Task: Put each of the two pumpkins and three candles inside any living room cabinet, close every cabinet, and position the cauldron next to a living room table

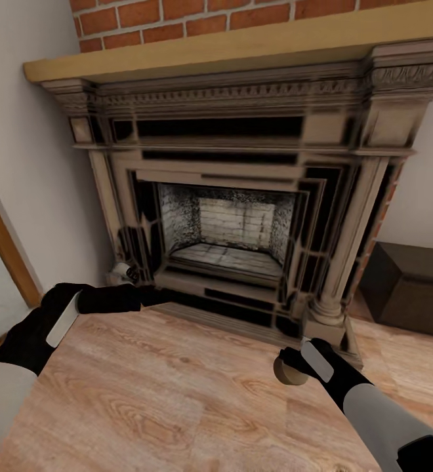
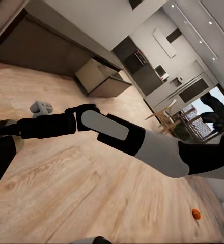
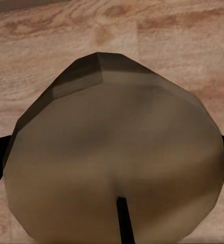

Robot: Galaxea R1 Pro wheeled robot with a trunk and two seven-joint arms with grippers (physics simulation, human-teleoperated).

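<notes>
— What room is showing?
— A fireplace [image 1: 243, 216] is standing on a wood floor [image 1: 164, 406], with a dark cabinet [image 1: 410, 285] to its right.
— The hands?
— The right hand [image 1: 294, 367] is gripping a candle [image 3: 117, 168]; the left hand's [image 1: 132, 272] spread I cannot tell. A pumpkin [image 2: 195, 213] is lying on the floor.

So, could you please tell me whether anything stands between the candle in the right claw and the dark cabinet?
The fireplace's right column base does. The right claw holds the candle above bare wooden floor, and the cabinet sits beyond, to the right of the fireplace, whose column base stands in the path.
</notes>
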